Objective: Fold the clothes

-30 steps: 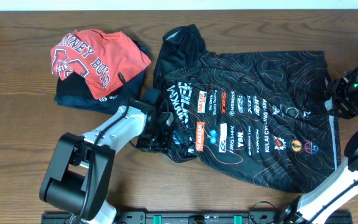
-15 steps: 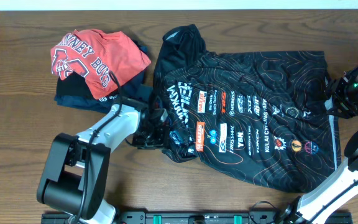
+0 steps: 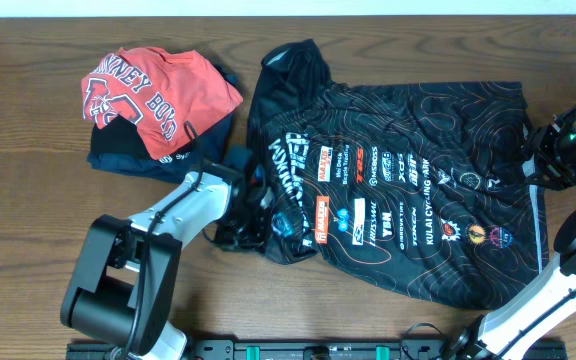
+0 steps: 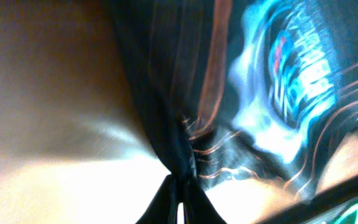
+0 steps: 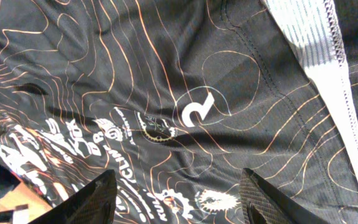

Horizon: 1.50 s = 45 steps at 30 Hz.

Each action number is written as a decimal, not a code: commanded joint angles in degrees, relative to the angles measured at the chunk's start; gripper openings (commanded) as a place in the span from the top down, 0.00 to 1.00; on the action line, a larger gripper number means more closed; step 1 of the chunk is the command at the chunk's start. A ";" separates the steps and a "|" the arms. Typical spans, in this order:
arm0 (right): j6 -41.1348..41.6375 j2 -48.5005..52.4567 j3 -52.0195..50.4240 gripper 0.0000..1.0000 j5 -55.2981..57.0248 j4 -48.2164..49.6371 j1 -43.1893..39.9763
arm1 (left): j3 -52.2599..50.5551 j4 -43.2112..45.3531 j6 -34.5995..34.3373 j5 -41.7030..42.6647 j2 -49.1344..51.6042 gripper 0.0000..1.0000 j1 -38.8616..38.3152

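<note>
**A:** What is taking up most of the desk (image 3: 28,200)?

**B:** The jersey (image 3: 398,150). It is lying spread out, print side up, running from the centre out to 3 o'clock. One bunched end is reaching toward 12 o'clock, and the 9 o'clock edge is crumpling.

**A:** And the other clothes?

**B:** A red T-shirt (image 3: 158,85) is sitting at 10 o'clock, draped over a folded navy garment (image 3: 118,160). Both are lying just beside the jersey.

**A:** What are the left jaws doing?

**B:** The left arm (image 3: 183,210) is reaching in from 7 o'clock. The left jaws are pinching a gather of the jersey's 9 o'clock edge, closed tight on the cloth.

**A:** And the right jaws?

**B:** They are hanging over the jersey's 3 o'clock side. The fingers (image 5: 89,202) are standing well apart and are gripping nothing.
</note>
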 commanded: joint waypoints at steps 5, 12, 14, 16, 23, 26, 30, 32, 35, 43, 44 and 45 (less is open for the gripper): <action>-0.42 -1.11 -0.11 0.39 -0.66 0.17 -0.26 | 11.69 -17.05 0.15 -19.41 -5.11 0.94 5.79; -0.44 -1.11 -0.11 0.38 -0.59 0.46 -0.26 | 14.16 -18.14 0.42 -22.23 -12.46 0.94 9.81; -0.44 -1.11 -0.11 0.38 -0.59 0.63 -0.26 | 14.16 -18.34 0.35 -23.41 -13.11 0.94 10.58; -0.44 -1.11 -0.11 0.37 -0.59 0.70 -0.26 | 14.16 -18.32 0.09 -23.41 -13.18 0.94 11.23; -0.44 -1.11 -0.11 0.37 -0.28 1.03 -0.24 | 17.53 -17.53 -0.07 -20.74 -13.31 0.94 12.22; 0.61 -1.11 -0.72 0.37 3.17 1.20 -0.22 | 19.89 -16.63 -0.09 -20.65 -13.40 0.94 12.24; 5.46 -1.11 -5.22 0.32 11.74 1.49 -0.15 | 20.52 -16.13 -0.11 -19.87 -13.40 0.94 12.22; 6.01 -1.11 -8.55 0.32 11.93 2.12 -0.22 | 20.52 -16.17 -0.11 -19.89 -13.40 0.94 12.22; 6.03 -1.11 -14.10 0.33 11.37 4.81 -0.22 | 20.52 -16.15 -0.11 -19.89 -13.40 0.94 12.22; 10.38 -1.11 -22.16 0.70 10.10 15.74 -0.24 | 20.52 -15.61 -0.11 -19.89 -13.40 0.94 12.22; 10.38 -1.11 -22.49 0.79 10.14 16.74 -0.26 | 20.52 -15.74 -0.09 -19.89 -13.40 0.94 12.22; 10.43 -1.11 -22.58 0.86 10.36 17.57 -0.35 | 20.52 -15.93 -0.07 -19.91 -13.40 0.94 12.22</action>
